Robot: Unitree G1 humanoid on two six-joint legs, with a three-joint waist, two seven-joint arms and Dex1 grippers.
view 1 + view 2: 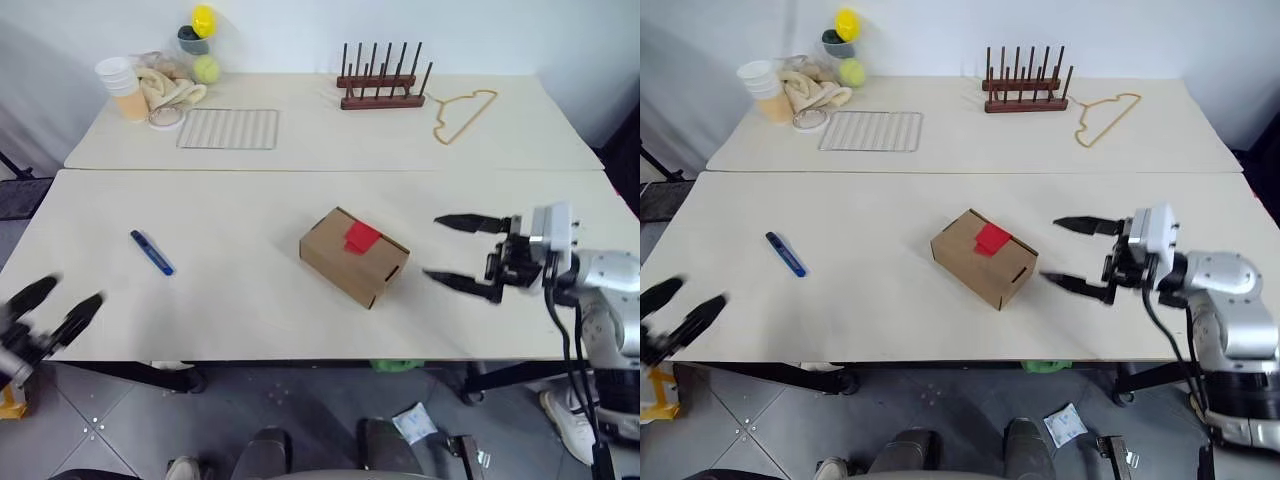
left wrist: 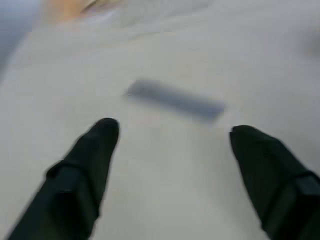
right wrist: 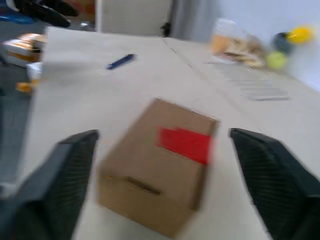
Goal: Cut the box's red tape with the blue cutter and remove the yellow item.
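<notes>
box (image 1: 354, 256) mid-table, tape (image 1: 361, 237) on top, cutter (image 1: 152, 252) well left — rack (image 1: 384, 78) and hanger (image 1: 463, 114) behind

Two cream tables (image 1: 300, 150) pushed together, white wall (image 1: 300, 30), grey tiled floor (image 1: 90, 430)

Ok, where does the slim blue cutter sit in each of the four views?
Left eye view: slim blue cutter lies left of the brown cardboard box.
Right eye view: cutter left of the box.
Left wrist view: blurred bar just beyond the left gripper.
Right wrist view: cutter beyond the box.
Shared landmark: the box.
</notes>
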